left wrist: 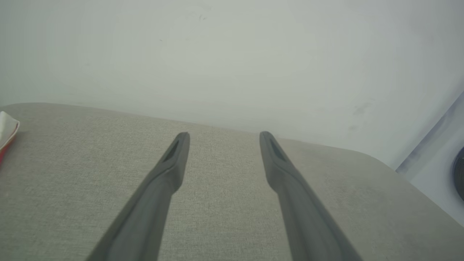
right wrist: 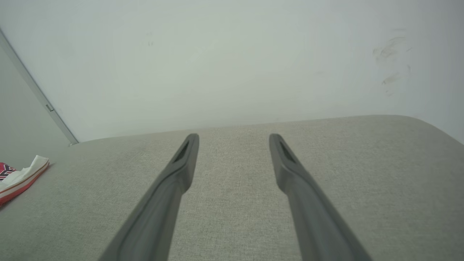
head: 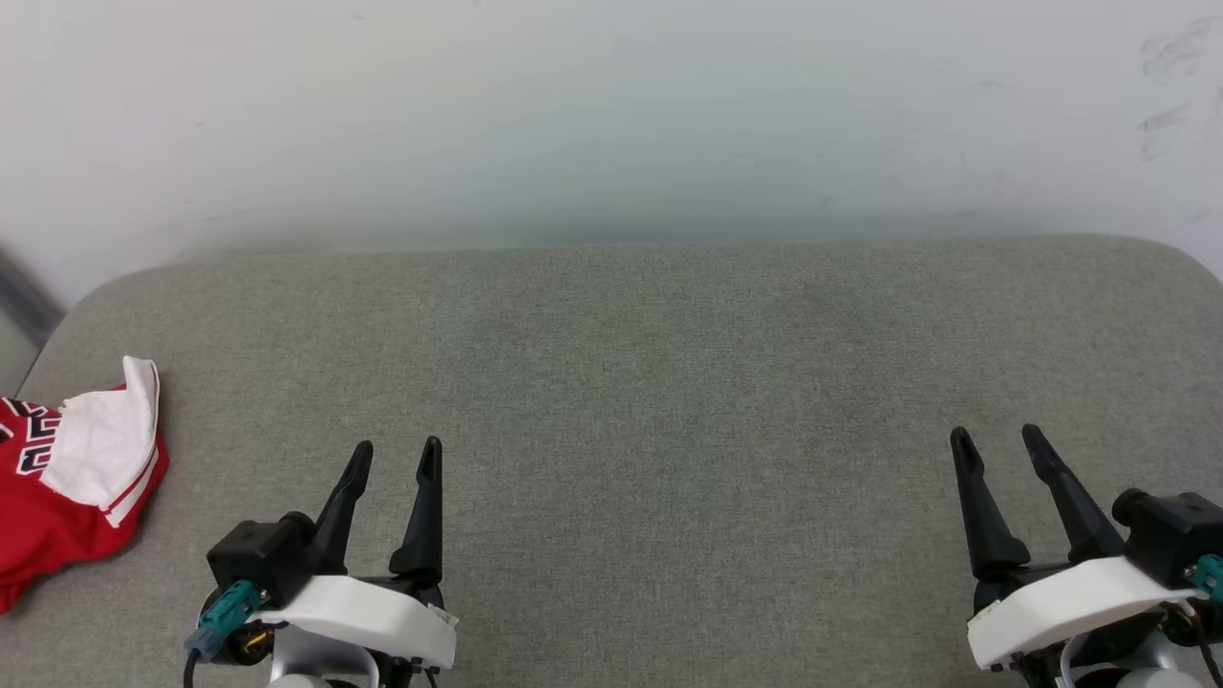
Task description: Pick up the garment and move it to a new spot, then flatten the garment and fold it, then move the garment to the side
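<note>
Left pincer (head: 397, 449), head view: two long tapered black fingers, parted, nothing between them, at lower left. Right pincer (head: 996, 438): same build, fingers likewise apart and empty, at lower right. Worktop (head: 650, 401): grey woven cloth surface, rounded far corners. Wall (head: 611, 115): matt off-white, faint scuffs at upper right. Garment (head: 57, 497): red jersey T-shirt, crumpled, at the worktop's left edge, well apart from both pincers; white sleeve with red-white stripe trim uppermost, black white-outlined lettering partly showing.

Left wrist view: left pincer (left wrist: 224, 135) spread over bare weave; a white-and-red corner of the garment (left wrist: 6, 130) at the left border.

Right wrist view: right pincer (right wrist: 234, 137) spread over bare weave; garment (right wrist: 18, 177) far left, white fold above a red hem.
</note>
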You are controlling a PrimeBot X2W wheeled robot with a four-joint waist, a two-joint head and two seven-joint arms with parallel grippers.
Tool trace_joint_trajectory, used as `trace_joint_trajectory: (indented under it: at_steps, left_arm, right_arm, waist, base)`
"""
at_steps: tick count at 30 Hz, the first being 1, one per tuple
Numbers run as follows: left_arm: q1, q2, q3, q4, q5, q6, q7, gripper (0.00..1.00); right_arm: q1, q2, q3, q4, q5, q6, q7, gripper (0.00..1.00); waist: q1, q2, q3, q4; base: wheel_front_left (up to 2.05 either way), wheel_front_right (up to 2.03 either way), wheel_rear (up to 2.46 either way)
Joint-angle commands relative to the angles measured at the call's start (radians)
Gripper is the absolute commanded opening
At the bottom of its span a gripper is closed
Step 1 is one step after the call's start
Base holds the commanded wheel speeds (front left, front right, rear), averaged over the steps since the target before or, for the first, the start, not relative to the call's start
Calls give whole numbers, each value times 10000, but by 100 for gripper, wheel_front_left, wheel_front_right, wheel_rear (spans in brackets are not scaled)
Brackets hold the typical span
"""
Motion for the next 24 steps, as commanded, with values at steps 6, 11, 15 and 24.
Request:
trace_joint_trajectory:
  at_steps: [6, 11, 15, 24]
  left_arm:
    - [9, 72, -31, 93, 719, 78, -179, 100]
    - [15, 88, -49, 211, 1177, 110, -294, 100]
    - [44, 85, -43, 331, 1469, 125, -371, 100]
    - [38, 59, -75, 506, 2026, 129, -548, 100]
  right_arm:
    - [78, 74, -41, -241, -772, 0, -2, 100]
    - [138, 134, -51, -332, -1222, 0, -4, 100]
    - [191, 184, -67, -371, -1529, -1, -15, 100]
    - [256, 286, -120, -435, -1935, -1, -51, 100]
  waist:
    - [-1, 0, -14, 7]
    - [-1, 0, -22, 9]
    - [-1, 0, -26, 4]
    - [-1, 0, -47, 1]
  base:
    - [0, 0, 0]
    - [0, 0, 0]
    - [0, 0, 0]
    - [0, 0, 0]
